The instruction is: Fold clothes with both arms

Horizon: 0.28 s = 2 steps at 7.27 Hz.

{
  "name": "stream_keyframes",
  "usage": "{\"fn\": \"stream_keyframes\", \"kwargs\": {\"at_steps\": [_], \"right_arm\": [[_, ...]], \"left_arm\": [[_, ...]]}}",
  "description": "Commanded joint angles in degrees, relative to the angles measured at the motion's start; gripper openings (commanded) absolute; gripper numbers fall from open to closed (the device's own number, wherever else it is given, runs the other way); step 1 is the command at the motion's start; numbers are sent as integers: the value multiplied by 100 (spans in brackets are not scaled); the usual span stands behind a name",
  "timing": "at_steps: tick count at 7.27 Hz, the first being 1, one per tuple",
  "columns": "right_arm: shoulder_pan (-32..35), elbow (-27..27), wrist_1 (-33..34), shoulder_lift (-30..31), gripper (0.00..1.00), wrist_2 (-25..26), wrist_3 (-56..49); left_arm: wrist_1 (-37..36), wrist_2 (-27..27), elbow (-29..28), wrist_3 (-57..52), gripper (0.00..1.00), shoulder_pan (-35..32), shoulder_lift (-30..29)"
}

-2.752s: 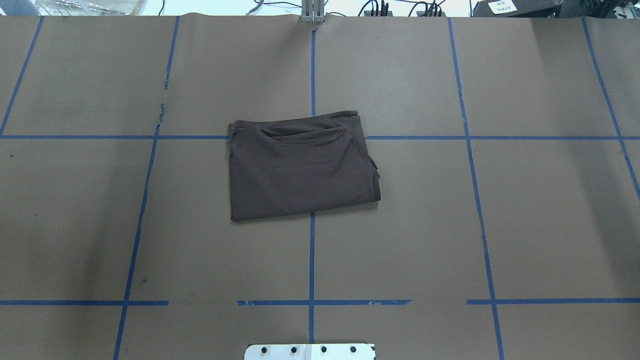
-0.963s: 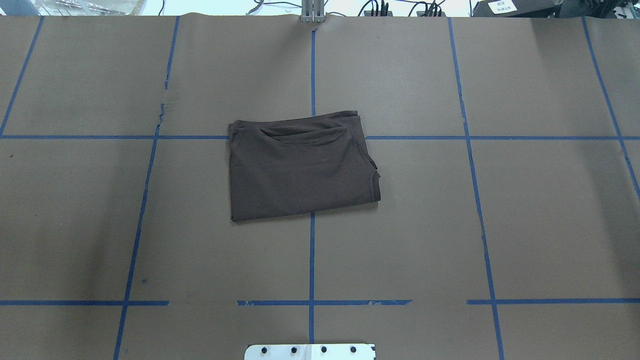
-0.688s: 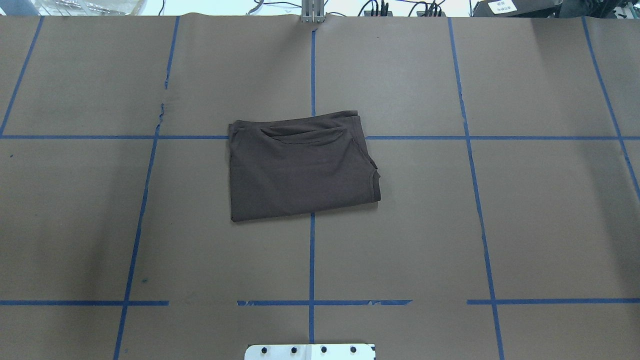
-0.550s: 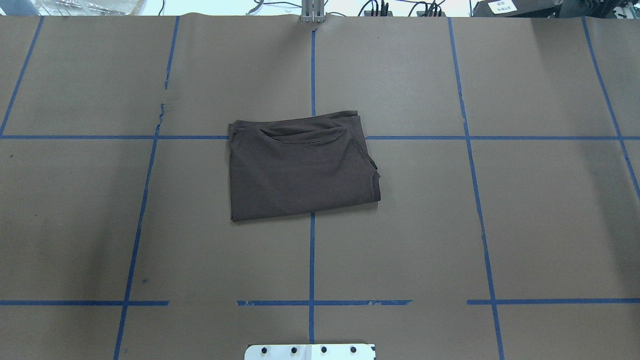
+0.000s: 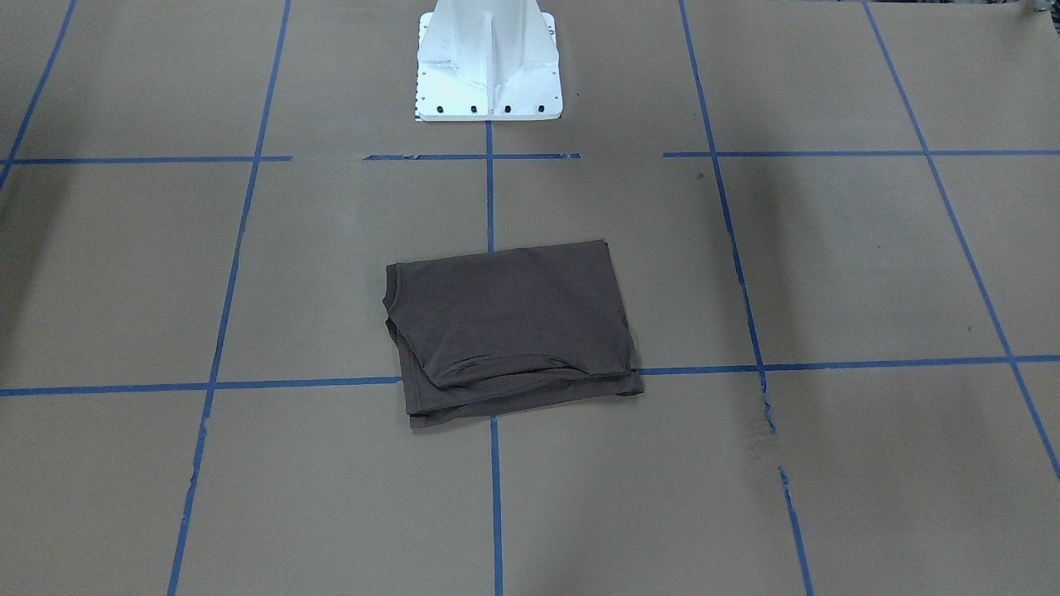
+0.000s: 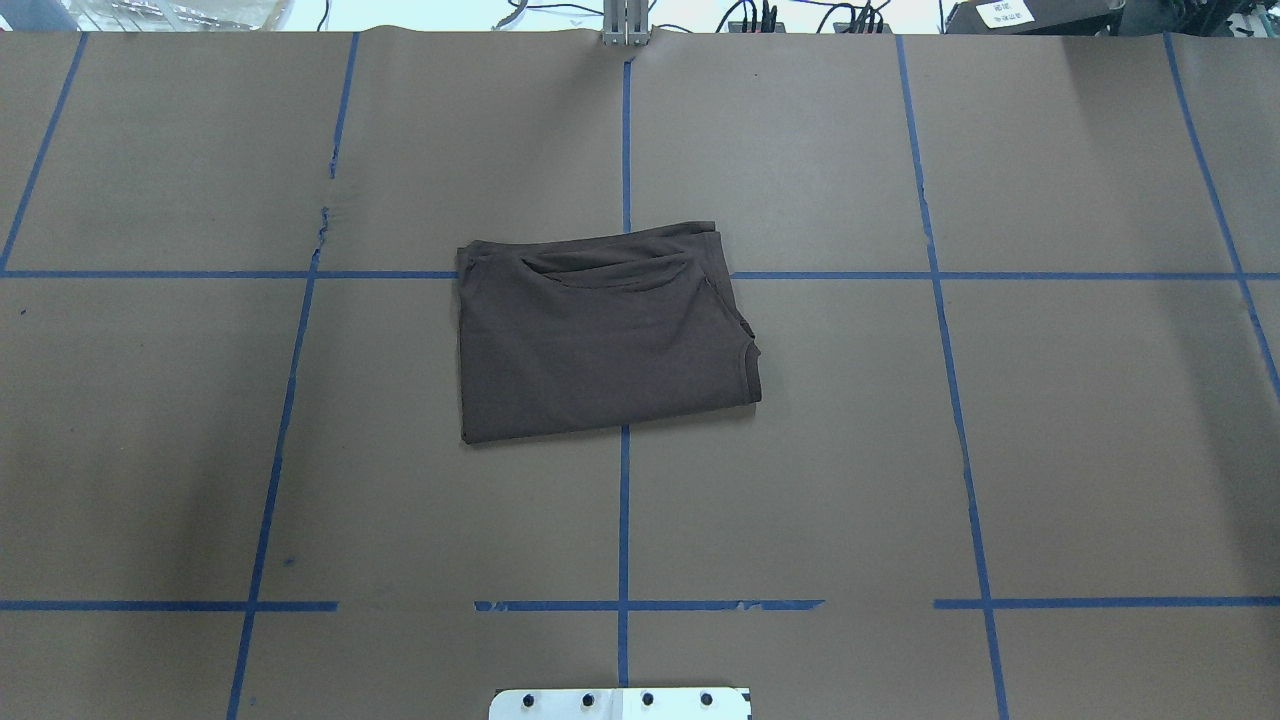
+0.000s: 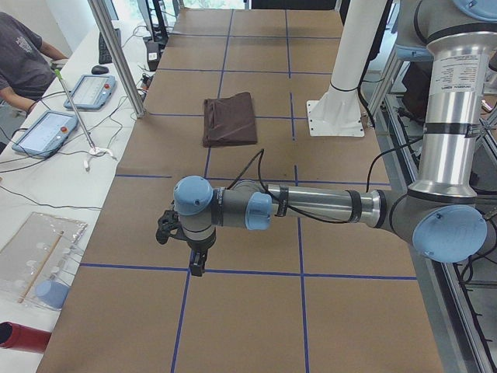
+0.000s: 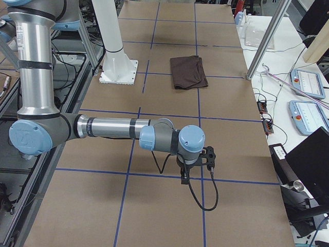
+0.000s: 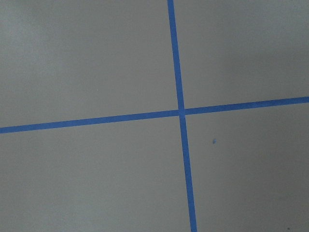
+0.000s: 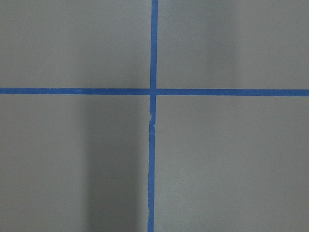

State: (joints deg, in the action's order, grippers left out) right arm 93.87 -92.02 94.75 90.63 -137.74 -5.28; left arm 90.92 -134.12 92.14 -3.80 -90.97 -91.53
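The clothes are one dark grey-brown T-shirt (image 6: pixel 600 340), folded into a flat rectangle at the table's middle, collar side toward the far edge; it also shows as the T-shirt (image 5: pixel 509 323), (image 7: pixel 230 118), (image 8: pixel 188 71). Nothing touches it. My left gripper (image 7: pixel 196 268) hangs high over bare table far to the shirt's left. My right gripper (image 8: pixel 184 178) hangs the same way far to its right. Both appear only in the side views, so I cannot tell open from shut. The wrist views hold only brown table and blue tape.
The brown table (image 6: pixel 900 450) is gridded with blue tape. The white base pedestal (image 5: pixel 489 58) stands at the robot's side. A person (image 7: pixel 23 58) sits at a side bench with tablets (image 7: pixel 43 128). Metal posts (image 7: pixel 116 54), (image 8: pixel 267 36) stand at the far edge.
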Motion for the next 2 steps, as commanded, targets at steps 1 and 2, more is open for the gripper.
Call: {"fn": "stream_keyframes", "kwargs": {"at_steps": [1, 2], "right_arm": [[0, -44, 0, 7, 100, -7, 1], [0, -36, 0, 7, 100, -7, 1]], "left_arm": [[-4, 0, 198, 2, 100, 0, 39], [5, 9, 199, -7, 100, 0, 39]]}}
